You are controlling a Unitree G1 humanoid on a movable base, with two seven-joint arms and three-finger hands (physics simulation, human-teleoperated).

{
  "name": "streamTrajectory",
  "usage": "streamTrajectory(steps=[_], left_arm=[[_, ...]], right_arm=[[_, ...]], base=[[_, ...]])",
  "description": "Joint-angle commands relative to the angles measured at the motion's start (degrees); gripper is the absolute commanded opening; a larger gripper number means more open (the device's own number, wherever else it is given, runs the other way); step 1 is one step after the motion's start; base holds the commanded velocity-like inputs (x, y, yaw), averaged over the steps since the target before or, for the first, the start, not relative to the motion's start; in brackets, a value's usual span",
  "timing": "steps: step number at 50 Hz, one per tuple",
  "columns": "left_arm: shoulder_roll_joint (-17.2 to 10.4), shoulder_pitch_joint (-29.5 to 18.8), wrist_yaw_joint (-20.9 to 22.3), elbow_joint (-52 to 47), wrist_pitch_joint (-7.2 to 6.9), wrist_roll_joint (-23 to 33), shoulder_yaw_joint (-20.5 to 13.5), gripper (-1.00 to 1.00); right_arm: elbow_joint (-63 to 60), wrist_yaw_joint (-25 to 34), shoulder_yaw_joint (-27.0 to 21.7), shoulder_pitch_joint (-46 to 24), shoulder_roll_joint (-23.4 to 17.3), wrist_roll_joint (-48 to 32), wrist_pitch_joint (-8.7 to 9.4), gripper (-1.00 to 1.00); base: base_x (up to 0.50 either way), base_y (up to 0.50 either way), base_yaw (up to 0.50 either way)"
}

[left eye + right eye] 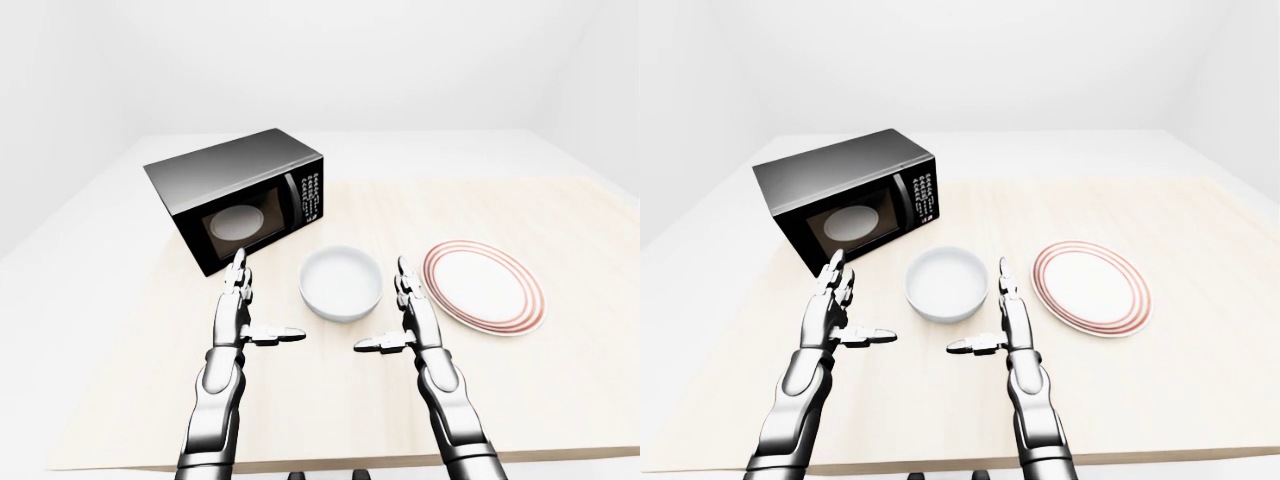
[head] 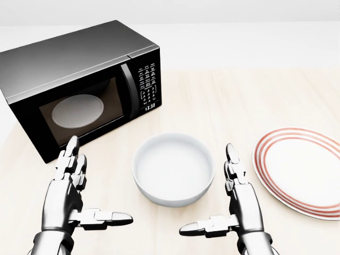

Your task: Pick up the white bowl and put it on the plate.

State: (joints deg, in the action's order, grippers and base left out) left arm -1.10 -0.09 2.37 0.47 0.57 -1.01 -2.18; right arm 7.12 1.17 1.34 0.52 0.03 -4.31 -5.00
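Bowl (image 2: 173, 169) sits on the table (image 2: 239, 101) between my two hands, untouched; left hand (image 2: 71, 199) and right hand (image 2: 234, 204) both spread wide, and the plate (image 2: 300, 170) lies right of my right hand

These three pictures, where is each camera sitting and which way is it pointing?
Head view: on the robot's head, tilted down close over the white bowl, with the left hand and right hand open at the bottom.
Left-eye view: on the head, wider, taking in the whole table, microwave, plate and both forearms.
Right-eye view: nearly the same picture, everything shifted slightly left.
All three show the bowl between the open hands.
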Motion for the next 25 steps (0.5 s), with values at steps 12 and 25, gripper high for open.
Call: streamTrajectory(steps=[12, 25], left_arm=[[0.01, 0.37, 0.09, 0.68, 2.51, 0.89, 0.27, 1.0], [0.01, -0.3, -0.34, 0.43, 0.25, 0.29, 0.0, 1.0]], right_arm=[[0.72, -0.52, 0.27, -0.03, 0.1, -0.6, 0.0, 1.0], [-21.28, -2.6, 0.89, 0.68, -2.71, -22.44, 9.7, 1.0]], base=[[0.0, 0.0, 0.0], [0.0, 0.0, 0.0]])
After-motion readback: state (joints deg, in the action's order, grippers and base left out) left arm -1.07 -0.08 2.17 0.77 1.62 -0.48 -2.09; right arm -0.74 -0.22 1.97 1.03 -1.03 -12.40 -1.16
